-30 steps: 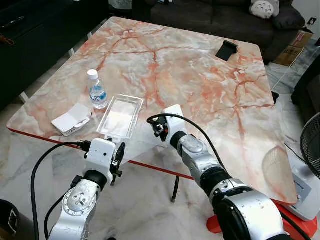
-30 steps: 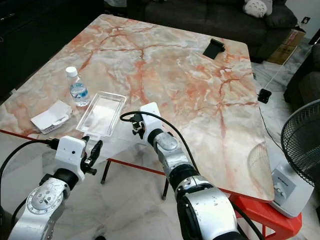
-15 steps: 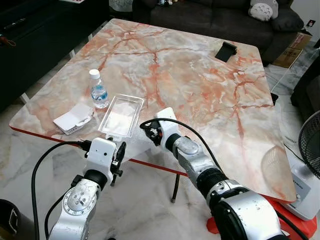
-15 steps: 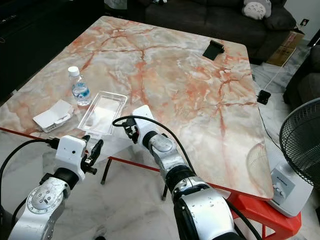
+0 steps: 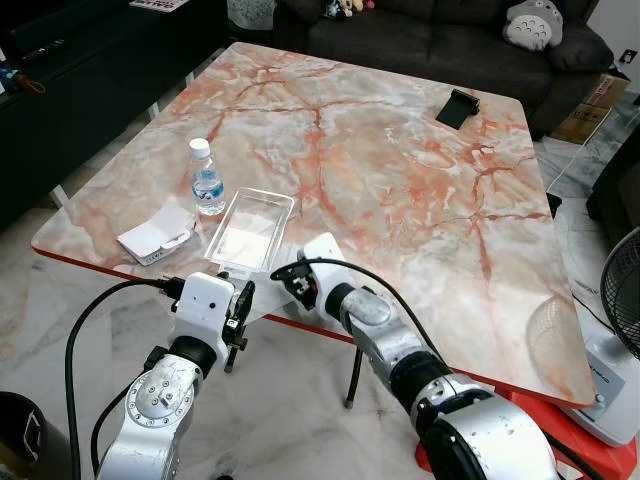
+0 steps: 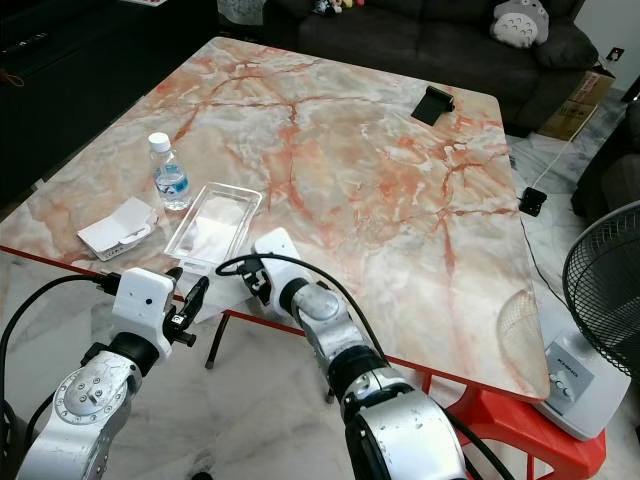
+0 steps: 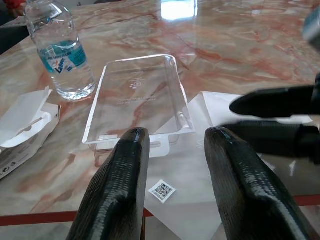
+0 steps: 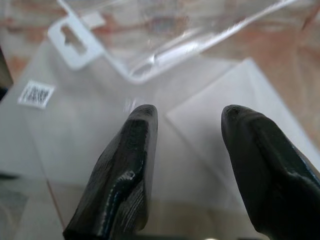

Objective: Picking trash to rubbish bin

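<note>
A clear plastic tray (image 5: 248, 229) lies near the front edge of the marble table (image 5: 400, 170). A flat clear plastic sheet (image 7: 200, 165) with a small code sticker overhangs that edge beside it. A water bottle (image 5: 207, 180) stands upright behind the tray, and an open white carton (image 5: 155, 237) lies to its left. My right gripper (image 5: 289, 282) is open, low over the sheet, with the sheet showing between its fingers (image 8: 142, 120). My left gripper (image 7: 175, 135) is open just off the table edge, pointing at the tray and holding nothing.
A black phone-like object (image 5: 458, 105) lies at the table's far right. A dark sofa (image 5: 430, 30) stands behind the table. A fan (image 5: 625, 290) and a red stool (image 6: 520, 420) are on the right. A dark bin (image 5: 15, 435) sits on the floor at the lower left.
My right gripper has moved left along the table's front edge and now sits over the clear sheet beside the tray. The camera has shifted a little; my left gripper has held still.
</note>
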{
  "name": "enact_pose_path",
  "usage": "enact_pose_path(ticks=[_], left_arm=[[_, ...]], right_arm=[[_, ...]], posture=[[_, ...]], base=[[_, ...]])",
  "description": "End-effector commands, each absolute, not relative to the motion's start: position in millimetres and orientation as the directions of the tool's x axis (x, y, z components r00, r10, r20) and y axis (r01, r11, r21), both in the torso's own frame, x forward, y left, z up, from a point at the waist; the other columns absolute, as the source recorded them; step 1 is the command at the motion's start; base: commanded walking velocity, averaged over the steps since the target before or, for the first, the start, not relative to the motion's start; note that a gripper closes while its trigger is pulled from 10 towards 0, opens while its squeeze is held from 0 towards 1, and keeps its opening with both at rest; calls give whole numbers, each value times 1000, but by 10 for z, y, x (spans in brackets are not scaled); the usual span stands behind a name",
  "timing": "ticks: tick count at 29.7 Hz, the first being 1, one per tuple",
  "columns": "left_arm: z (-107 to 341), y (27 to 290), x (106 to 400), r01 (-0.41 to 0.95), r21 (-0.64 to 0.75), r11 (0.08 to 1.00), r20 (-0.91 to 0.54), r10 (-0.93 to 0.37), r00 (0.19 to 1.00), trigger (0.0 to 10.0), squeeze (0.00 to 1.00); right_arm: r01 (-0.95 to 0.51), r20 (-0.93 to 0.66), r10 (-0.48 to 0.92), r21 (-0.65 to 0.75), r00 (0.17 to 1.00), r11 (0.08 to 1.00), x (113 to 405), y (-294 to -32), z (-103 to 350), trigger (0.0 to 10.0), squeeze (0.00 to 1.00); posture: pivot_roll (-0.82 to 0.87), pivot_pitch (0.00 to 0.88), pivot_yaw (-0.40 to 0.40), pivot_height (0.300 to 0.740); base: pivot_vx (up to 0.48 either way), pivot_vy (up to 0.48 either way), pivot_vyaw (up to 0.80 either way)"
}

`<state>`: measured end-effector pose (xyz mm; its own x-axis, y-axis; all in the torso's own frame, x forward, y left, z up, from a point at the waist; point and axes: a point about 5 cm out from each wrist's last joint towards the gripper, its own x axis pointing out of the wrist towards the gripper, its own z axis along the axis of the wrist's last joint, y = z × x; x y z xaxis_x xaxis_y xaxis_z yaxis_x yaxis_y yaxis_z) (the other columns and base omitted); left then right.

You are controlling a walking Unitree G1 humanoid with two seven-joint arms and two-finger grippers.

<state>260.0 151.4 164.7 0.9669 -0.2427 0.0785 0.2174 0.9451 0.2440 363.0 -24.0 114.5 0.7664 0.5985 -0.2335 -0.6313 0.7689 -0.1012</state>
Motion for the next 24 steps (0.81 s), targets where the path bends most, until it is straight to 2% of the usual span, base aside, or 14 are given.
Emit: enact_pose_path(ticks=[1,14,24], left_arm=[[1643,1484,2600,237,237,942,77,-261,962,10000,0],[1645,1443,2585,265,234,936,65,-287,956,10000,0],[1608,1429,2571,280,227,933,48,-298,953,10000,0]], right_arm=[[-633,-252,595,-107,763,767,3599,-257,1077,10000,0],[-653,-342,588,-108,732,750,3507,-270,885,10000,0],[-612,-382,527,-146,759,777,3536,-547,800,10000,0]], posture=[[139,164,-135,740],[137,177,-137,740],[126,183,-135,740]], base=[[0,0,0],[0,0,0],[0,0,0]])
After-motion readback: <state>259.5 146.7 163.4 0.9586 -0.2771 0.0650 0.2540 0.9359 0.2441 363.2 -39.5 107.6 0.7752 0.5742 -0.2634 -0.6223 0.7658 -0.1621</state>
